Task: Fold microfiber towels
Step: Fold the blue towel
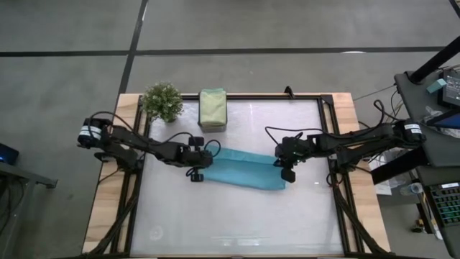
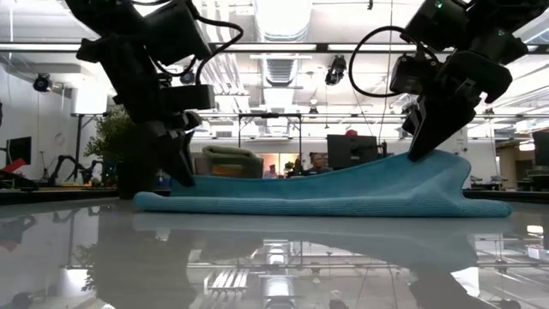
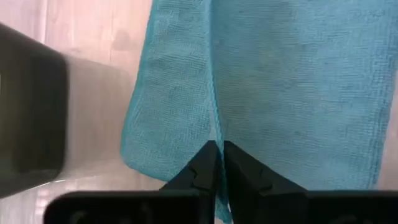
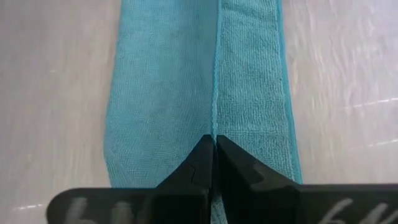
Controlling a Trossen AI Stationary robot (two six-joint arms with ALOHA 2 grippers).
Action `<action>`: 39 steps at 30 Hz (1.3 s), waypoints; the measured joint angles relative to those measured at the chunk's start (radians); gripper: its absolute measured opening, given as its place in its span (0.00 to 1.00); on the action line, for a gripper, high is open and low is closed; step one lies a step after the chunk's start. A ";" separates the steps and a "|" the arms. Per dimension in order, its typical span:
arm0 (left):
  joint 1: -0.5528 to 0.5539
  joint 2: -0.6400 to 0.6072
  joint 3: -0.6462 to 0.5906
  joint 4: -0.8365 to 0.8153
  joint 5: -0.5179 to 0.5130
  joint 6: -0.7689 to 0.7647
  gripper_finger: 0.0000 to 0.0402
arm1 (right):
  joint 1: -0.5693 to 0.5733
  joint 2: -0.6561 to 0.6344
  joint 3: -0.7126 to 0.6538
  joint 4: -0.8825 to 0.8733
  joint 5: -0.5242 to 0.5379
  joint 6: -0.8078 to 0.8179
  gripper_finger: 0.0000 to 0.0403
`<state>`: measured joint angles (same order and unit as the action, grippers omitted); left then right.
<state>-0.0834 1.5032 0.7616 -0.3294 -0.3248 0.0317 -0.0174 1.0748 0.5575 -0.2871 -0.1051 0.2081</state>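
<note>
A light blue microfiber towel (image 1: 244, 170), folded into a long strip, lies across the middle of the table between my two grippers. My left gripper (image 1: 198, 173) is shut at its left end and my right gripper (image 1: 286, 173) is shut at its right end. In the low view the towel (image 2: 343, 194) lies flat at the left and rises in a hump at the right. A sage green towel (image 1: 212, 108), folded, rests in a dark bin at the table's far edge. My left gripper pinches the hemmed edge (image 3: 217, 132) that runs lengthwise along the strip's middle, at the towel's left end. Its fingers slant down from the table's left, along the strip. That end (image 2: 154, 202) lies low on the table. My right gripper pinches the same lengthwise hemmed edge (image 4: 214, 127) at the towel's right end, between its two fingertips. The fingers slant down from the table's right, along the strip. The held part (image 2: 429, 167) is raised in a hump; the cloth beneath and beyond stays on the table.
A little green potted plant (image 1: 162, 101) stands at the far left corner, beside the green towel. The near half of the glossy tabletop (image 1: 237, 223) holds nothing. Black frame rails (image 1: 334, 144) run along the table's sides.
</note>
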 joint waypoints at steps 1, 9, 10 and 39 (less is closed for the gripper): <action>0.000 0.003 0.000 0.001 0.002 0.001 0.02 | 0.000 0.000 0.000 0.000 0.000 0.000 0.02; 0.003 0.003 0.000 0.006 -0.094 0.035 0.00 | 0.000 0.000 0.000 0.004 0.000 0.000 0.02; 0.006 -0.004 0.000 0.008 -0.113 0.037 0.00 | 0.000 0.000 0.000 0.002 0.000 0.000 0.02; 0.108 0.075 -0.002 0.119 -0.183 0.089 0.00 | -0.003 0.089 0.027 -0.066 0.185 0.039 0.04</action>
<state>0.0246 1.5784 0.7600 -0.2108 -0.5075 0.1204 -0.0200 1.1642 0.5846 -0.3534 0.0799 0.2467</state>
